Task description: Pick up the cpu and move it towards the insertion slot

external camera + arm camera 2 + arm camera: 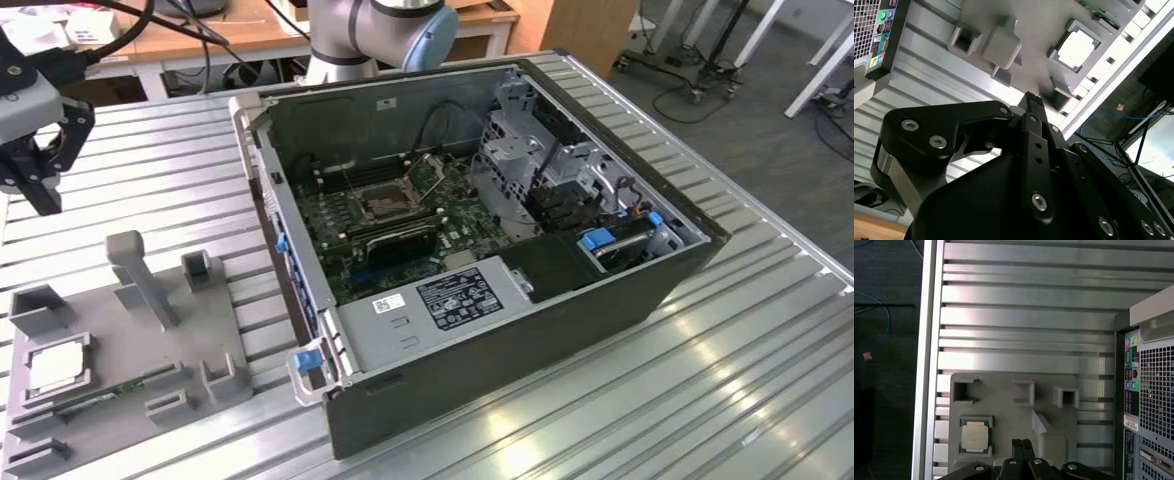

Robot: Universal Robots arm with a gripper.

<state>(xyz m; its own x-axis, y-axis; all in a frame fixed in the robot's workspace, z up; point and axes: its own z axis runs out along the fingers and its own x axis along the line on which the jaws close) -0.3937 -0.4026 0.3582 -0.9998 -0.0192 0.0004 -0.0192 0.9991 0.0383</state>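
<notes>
The end effector hangs above the ribbed metal desk with its two narrow fingertips pressed together, pinching nothing. In both wrist views the dark fingers point down over the grey tray, which lies flat on the desk. The cpu sits in a square recess of that tray, silvery top up, a little to one side of the fingertips and not touched by them. In the exterior view the cpu lies about midway along the tray's edge at the exterior view's left, with a green memory stick lying in the tray just beside it. The open computer case stands on the desk at the exterior view's right of the tray. Inside it is the green motherboard, and the insertion slot — a square socket with a dark centre and a metal frame — sits on that board, well apart from the cpu and the end effector.
</notes>
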